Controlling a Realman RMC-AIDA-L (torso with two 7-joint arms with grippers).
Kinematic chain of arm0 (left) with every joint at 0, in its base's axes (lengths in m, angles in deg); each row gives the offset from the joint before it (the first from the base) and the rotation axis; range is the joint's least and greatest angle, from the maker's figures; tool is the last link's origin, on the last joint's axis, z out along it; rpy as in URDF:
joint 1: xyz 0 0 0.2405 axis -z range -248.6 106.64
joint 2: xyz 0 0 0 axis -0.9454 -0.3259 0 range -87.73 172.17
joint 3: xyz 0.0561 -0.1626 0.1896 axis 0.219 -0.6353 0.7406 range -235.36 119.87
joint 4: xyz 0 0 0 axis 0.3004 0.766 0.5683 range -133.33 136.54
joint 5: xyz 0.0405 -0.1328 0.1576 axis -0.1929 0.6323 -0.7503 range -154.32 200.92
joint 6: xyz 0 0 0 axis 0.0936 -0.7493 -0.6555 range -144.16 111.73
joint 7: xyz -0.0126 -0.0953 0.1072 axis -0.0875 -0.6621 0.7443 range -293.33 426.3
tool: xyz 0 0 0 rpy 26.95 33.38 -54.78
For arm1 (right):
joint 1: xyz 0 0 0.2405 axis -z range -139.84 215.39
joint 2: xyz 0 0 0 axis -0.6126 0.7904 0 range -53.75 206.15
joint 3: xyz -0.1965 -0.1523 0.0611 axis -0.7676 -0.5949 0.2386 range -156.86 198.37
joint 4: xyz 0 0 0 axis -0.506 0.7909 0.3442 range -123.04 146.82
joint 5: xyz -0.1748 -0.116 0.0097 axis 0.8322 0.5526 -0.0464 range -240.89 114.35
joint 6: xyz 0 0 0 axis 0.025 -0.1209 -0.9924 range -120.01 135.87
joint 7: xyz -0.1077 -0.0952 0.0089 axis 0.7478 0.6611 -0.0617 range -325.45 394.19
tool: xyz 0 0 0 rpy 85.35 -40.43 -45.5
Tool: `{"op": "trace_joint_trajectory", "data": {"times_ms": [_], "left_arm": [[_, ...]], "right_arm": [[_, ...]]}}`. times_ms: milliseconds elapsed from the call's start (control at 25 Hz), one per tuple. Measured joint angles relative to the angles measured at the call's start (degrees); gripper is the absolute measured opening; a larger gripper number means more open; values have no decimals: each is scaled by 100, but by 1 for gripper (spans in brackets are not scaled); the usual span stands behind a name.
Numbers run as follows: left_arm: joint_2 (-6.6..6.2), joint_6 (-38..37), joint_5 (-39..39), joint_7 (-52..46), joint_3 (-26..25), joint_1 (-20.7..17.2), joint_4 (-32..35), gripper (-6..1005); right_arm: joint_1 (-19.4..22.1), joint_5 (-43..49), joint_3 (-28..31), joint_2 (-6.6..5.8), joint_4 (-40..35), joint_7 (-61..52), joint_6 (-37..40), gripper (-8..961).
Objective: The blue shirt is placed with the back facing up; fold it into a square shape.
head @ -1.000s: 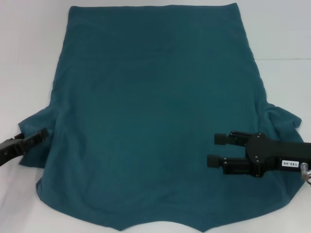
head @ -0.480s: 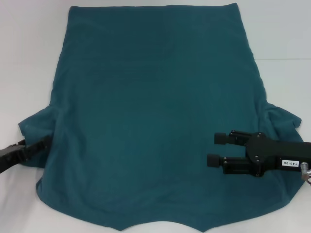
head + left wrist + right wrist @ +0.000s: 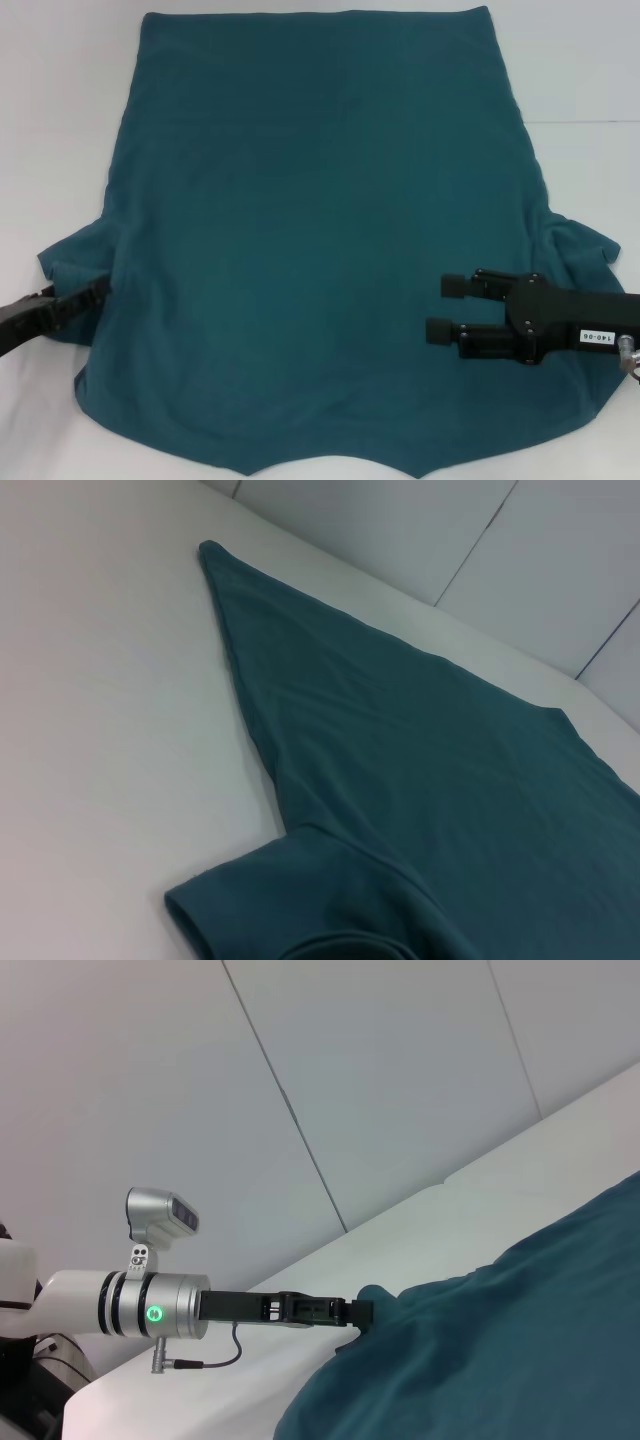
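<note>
The blue shirt (image 3: 320, 230) lies spread flat on the white table (image 3: 60, 120), plain side up, with its hem at the far end and its sleeves toward me. My left gripper (image 3: 98, 290) is low at the edge of the left sleeve (image 3: 75, 255), touching the cloth. The right wrist view shows that gripper (image 3: 357, 1312) meeting the shirt (image 3: 500, 1340) at the sleeve's edge. My right gripper (image 3: 446, 308) hovers open over the shirt's right side, near the right sleeve (image 3: 585, 245), with nothing between its fingers. In the left wrist view the left sleeve (image 3: 250, 900) and the shirt's long side edge (image 3: 240, 670) show.
White tabletop (image 3: 100, 730) surrounds the shirt on both sides. A grey panelled wall (image 3: 400, 1080) stands behind the table. The left arm's silver forearm (image 3: 130, 1305) reaches in from the table's side.
My left gripper has slid slightly inward. The right gripper and the shirt have not moved.
</note>
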Motion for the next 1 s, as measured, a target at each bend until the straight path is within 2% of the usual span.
{"op": "trace_joint_trajectory", "data": {"times_ms": [360,480,680,920,1000], "left_arm": [[-9,80,-43,-107,-2,8,52,819],[-15,89,-75,-147,0,23,62,592],[-18,92,-79,-150,0,29,93,355],[-12,96,-84,-153,0,46,111,122],[-17,97,-87,-154,0,51,115,103]], "right_arm": [[-3,0,9,7,0,0,3,881],[-3,0,24,9,4,0,6,881],[12,0,60,9,8,0,14,881],[30,0,68,9,10,0,17,881],[30,0,69,9,17,0,15,881]]}}
